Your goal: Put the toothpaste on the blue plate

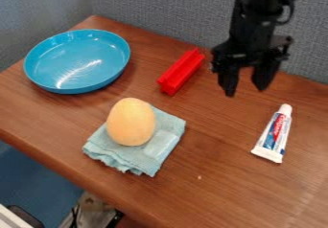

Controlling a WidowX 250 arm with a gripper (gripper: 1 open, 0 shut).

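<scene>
The toothpaste (pixel 274 133), a small flat white tube with red and blue print, lies on the wooden table at the right. My gripper (pixel 248 81) hangs above the table up and to the left of the tube, apart from it. Its two dark fingers point down, spread open, with nothing between them. The blue plate (pixel 77 60), round and glossy, rests at the far left of the table with nothing on it.
A red rectangular block (pixel 181 71) lies just left of the gripper. An orange egg-shaped object (pixel 129 122) sits on a pale blue-green folded cloth (pixel 136 143) near the front. The wooden table's (pixel 205 165) front edge runs diagonally at lower left.
</scene>
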